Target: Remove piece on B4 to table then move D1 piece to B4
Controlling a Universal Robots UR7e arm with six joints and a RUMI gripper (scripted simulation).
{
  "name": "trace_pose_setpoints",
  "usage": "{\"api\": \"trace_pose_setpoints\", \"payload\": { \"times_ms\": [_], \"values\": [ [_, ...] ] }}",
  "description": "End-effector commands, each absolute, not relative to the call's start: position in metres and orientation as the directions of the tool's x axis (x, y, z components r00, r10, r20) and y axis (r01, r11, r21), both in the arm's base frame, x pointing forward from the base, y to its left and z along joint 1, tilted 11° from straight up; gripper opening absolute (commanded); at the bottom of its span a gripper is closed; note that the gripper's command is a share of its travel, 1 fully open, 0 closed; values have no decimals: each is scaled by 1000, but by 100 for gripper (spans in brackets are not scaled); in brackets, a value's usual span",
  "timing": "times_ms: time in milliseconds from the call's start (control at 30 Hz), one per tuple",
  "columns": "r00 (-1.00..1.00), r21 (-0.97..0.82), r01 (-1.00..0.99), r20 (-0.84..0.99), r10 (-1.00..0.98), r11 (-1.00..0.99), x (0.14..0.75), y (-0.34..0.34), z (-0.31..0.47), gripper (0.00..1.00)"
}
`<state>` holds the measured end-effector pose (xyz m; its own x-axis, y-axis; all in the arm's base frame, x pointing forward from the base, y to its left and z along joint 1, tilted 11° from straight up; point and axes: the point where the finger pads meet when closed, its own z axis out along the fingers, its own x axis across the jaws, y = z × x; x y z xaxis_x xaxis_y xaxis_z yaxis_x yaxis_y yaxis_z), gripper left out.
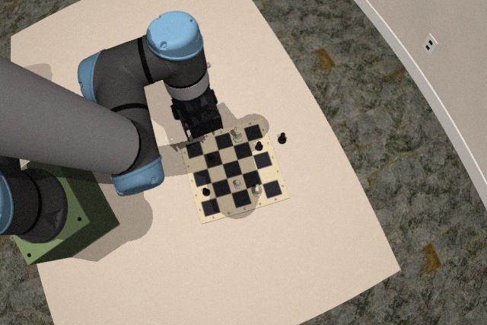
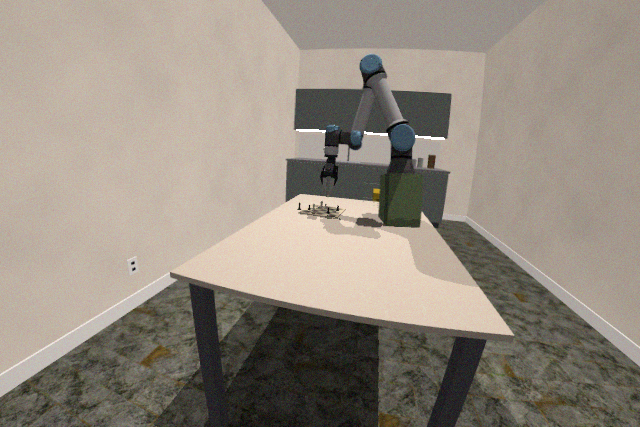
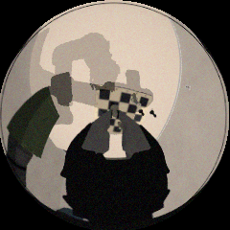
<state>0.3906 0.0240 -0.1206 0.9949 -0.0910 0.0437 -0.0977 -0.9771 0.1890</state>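
Observation:
The chessboard lies on the table right of the arm's base; it also shows in the exterior view and the wrist view. My gripper hangs well above the board's near-left corner. It is shut on a small chess piece held in the air between the fingertips; I cannot tell its colour. A black piece stands upright on the table just off the board's far edge. On the board stand white pieces and black pieces.
The arm's green pedestal stands on the table left of the board. The arm's thick links hang over the table's left side and hide part of it. A counter with small items runs along the back wall.

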Motion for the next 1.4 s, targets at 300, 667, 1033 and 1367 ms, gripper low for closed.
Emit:
{"api": "trace_pose_setpoints", "payload": {
  "times_ms": [300,667,1033,1367],
  "values": [
    [1000,192,-2,26,3,-981,401,9,-117,0],
    [966,192,259,-24,259,-947,425,-35,-108,0],
    [871,180,491,-72,486,-853,443,-83,-98,0],
    [831,175,555,-85,549,-813,447,-98,-94,0]
  ]
}}
